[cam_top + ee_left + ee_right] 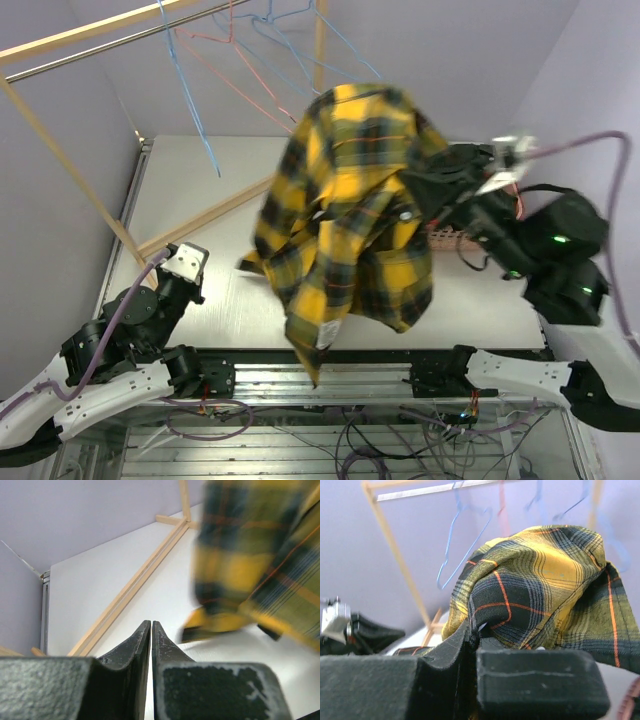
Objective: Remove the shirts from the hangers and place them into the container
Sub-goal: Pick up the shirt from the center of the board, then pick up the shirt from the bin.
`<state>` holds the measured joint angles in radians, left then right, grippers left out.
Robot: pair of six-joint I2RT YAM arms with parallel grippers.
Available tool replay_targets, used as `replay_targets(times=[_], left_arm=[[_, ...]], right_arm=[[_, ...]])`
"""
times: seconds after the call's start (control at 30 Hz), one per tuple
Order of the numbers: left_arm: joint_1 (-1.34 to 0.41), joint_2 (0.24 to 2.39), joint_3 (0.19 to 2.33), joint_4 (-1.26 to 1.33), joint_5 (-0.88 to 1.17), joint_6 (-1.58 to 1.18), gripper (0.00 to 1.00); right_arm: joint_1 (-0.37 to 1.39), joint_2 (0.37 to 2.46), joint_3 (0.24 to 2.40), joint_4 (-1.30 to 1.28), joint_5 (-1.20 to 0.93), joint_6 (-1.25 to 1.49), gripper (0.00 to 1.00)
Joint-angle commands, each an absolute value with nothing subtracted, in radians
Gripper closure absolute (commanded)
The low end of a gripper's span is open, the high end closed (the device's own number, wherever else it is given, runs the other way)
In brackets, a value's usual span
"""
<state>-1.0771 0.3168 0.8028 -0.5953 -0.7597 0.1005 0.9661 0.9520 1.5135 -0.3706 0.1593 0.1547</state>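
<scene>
In the top view, the plaid shirt [345,205] is held high above the middle of the tabletop [200,190] by the right gripper [428,200], which is closed on the fabric at the shirt's right side. This is judged to let the cloth hang free and be carried. The bare hangers [195,100] are left on the rack [90,35] at the far left. No hanger is seen inside the shirt, though its folds could hide one. A small part of the container [448,240] is seen on the right, behind the right arm and just beyond the hanging cloth, so a short carry to the right is judged to be what remains for this shirt. The left gripper [188,268] is kept raised above the tabletop at the near left, well apart from the shirt. In the left wrist view, the left gripper [151,630] is seen pressed nearly shut with nothing between its jaws, and the shirt [250,555] appears blurred at the right above the tabletop [90,595]. In the right wrist view, the right gripper [472,640] is seen clamped on a fold of the shirt [540,575], with hangers [465,545] on the rack behind.
</scene>
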Motion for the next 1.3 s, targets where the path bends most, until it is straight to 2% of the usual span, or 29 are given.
replay_targets(times=[0.0,0.17,0.37,0.43,0.57,0.77,0.87,0.93,1.03,1.13,1.27], left_arm=[[-1.081,0.320,0.799,-0.563,-0.765,0.107,0.84],[-1.081,0.329,0.800,-0.564,-0.760,0.106,0.85],[-1.082,0.358,0.804,-0.565,-0.745,0.107,0.85],[-1.081,0.368,0.805,-0.565,-0.738,0.109,0.85],[-1.081,0.373,0.809,-0.566,-0.734,0.111,0.87],[-1.082,0.340,0.810,-0.569,-0.734,0.107,0.87],[-1.081,0.325,0.809,-0.569,-0.733,0.107,0.87],[-1.082,0.321,0.810,-0.570,-0.731,0.107,0.87],[-1.081,0.318,0.809,-0.569,-0.722,0.111,0.88],[-1.082,0.321,0.810,-0.569,-0.717,0.113,0.88],[-1.081,0.319,0.810,-0.570,-0.715,0.114,0.88]], right_arm=[[0.968,0.877,1.631,-0.447,0.441,0.082,1.00],[0.969,0.897,1.806,-0.466,0.686,0.009,1.00],[0.992,1.140,2.091,-0.454,0.868,-0.272,1.00],[1.000,1.214,2.140,-0.359,0.947,-0.418,1.00],[1.002,1.317,2.151,0.037,1.039,-0.770,1.00],[1.002,1.494,2.379,0.241,1.020,-1.065,1.00],[0.998,1.528,2.410,0.301,1.016,-1.144,1.00],[0.997,1.535,2.431,0.304,1.015,-1.163,1.00],[0.997,1.513,2.437,0.178,1.025,-1.050,1.00],[0.997,1.469,2.336,0.123,1.083,-0.988,1.00],[0.997,1.448,2.269,-0.235,1.115,-0.697,1.00]])
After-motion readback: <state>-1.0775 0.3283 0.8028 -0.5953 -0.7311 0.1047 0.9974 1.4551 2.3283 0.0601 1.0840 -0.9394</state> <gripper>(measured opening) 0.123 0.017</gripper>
